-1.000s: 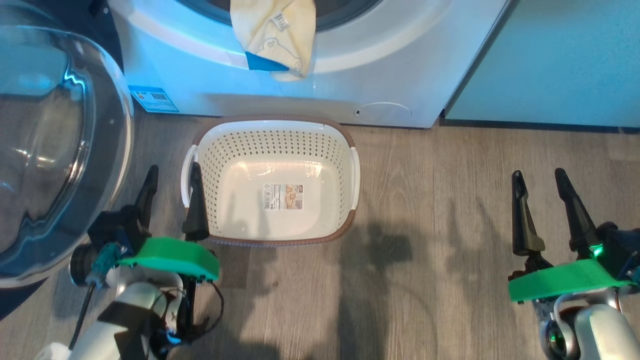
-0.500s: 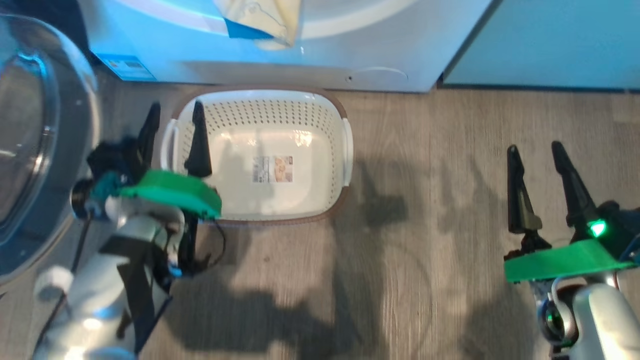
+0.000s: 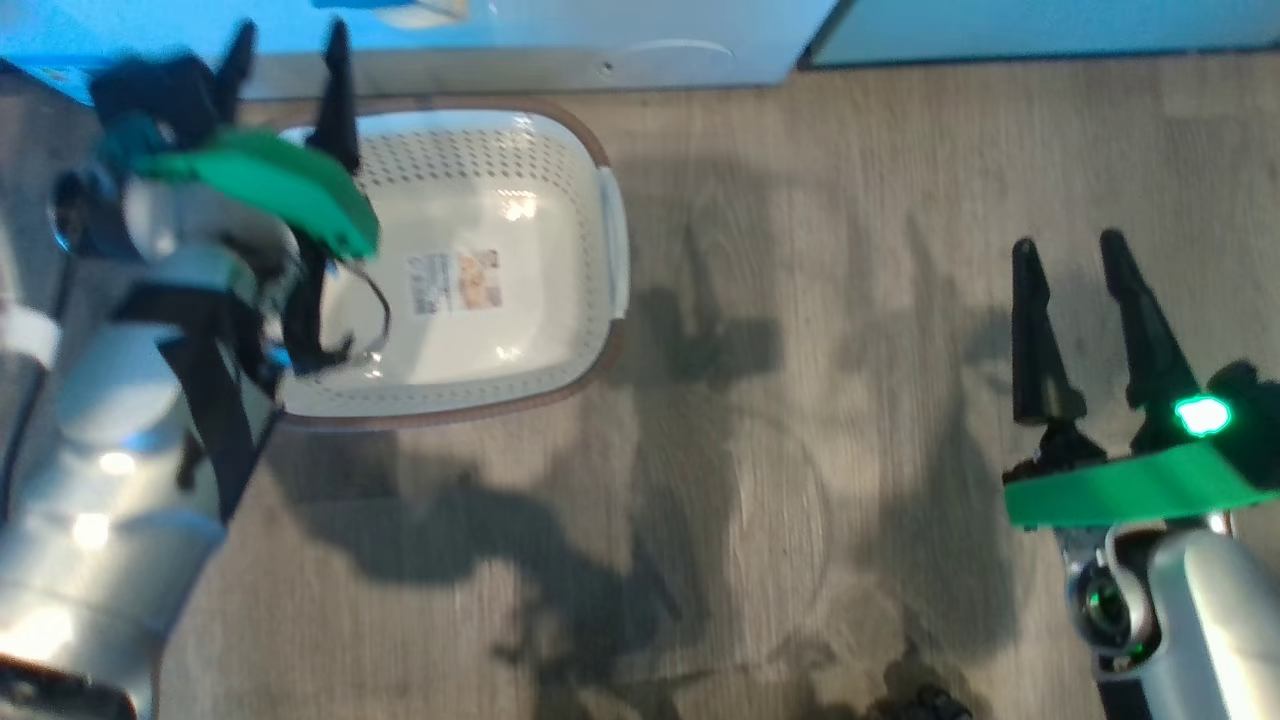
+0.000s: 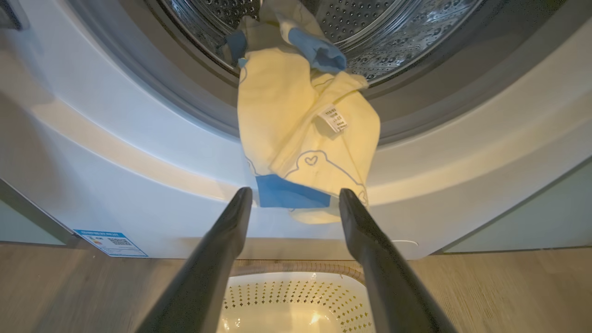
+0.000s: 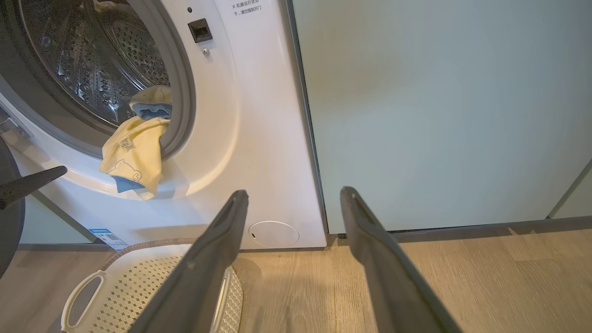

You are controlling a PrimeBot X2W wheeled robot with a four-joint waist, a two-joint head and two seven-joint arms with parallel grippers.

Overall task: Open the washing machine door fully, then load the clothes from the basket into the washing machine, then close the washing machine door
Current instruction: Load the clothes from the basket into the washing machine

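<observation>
Clothes [image 4: 300, 138] are draped over the lip of the washing machine [image 4: 92, 138], half in the drum, half dangling out. Basket [image 3: 520, 150] sits on the floor [image 3: 800, 350] right below. Left pincer [image 4: 293, 196] is spread wide, pointing at the dangling end and gripping nothing. Right pincer [image 3: 1068, 255] is the same, well off to the side.

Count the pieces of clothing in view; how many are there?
1: the clothes, a cream-yellow bundle, hang from the drum over the lip of the washing machine. The basket shows none, though the left arm hides one side; more may lie deeper inside.
</observation>
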